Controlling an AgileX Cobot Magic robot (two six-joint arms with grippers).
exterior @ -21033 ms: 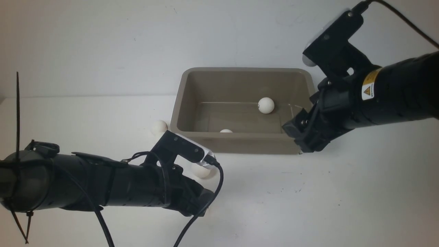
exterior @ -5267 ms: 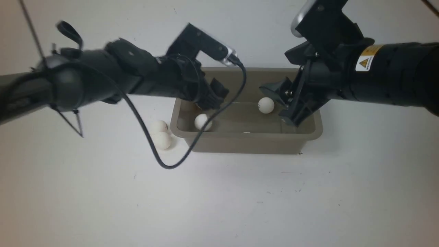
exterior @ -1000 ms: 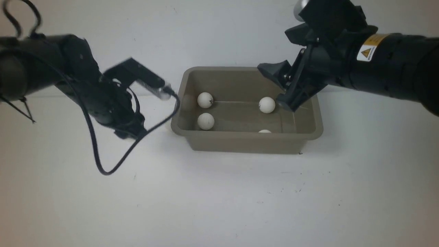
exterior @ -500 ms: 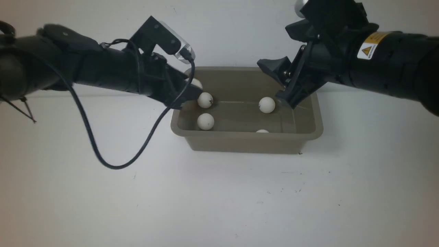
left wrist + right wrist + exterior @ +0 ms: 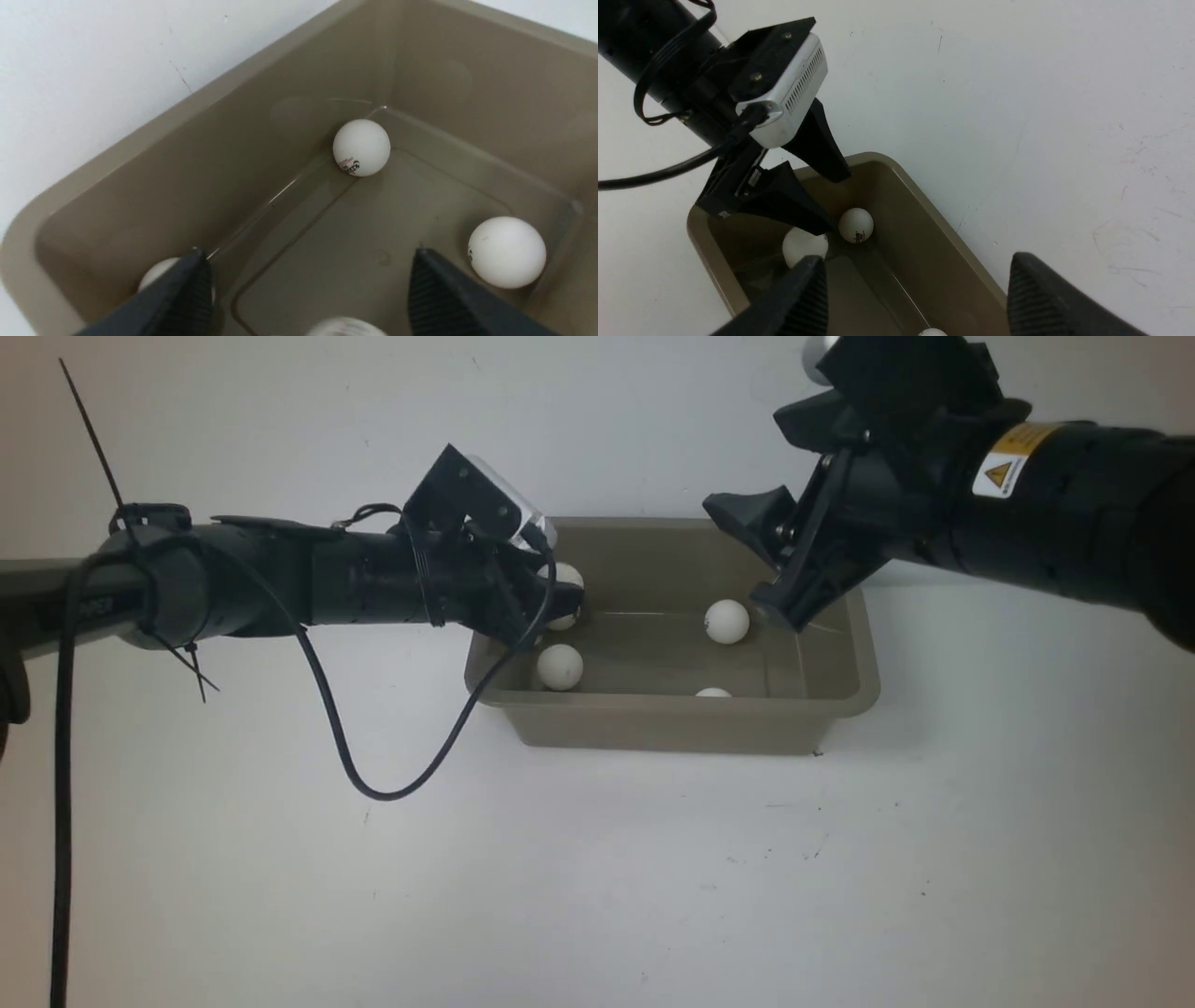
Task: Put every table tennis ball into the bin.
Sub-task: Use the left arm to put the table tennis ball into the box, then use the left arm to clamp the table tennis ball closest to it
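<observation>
White worktop (image 5: pixel 597 896) holds a rectangular taupe plastic bin (image 5: pixel 672 728) at twelve o'clock, with small matte white table tennis balls (image 5: pixel 560 667) inside. Above it the left end effector (image 5: pixel 308 254) and right end effector (image 5: pixel 915 259) gape, gripping nothing. The balls are likely light, stiff and prone to roll, so pinch across the middle.

White table (image 5: pixel 597 896), taupe bin (image 5: pixel 672 730) directly on it.
</observation>
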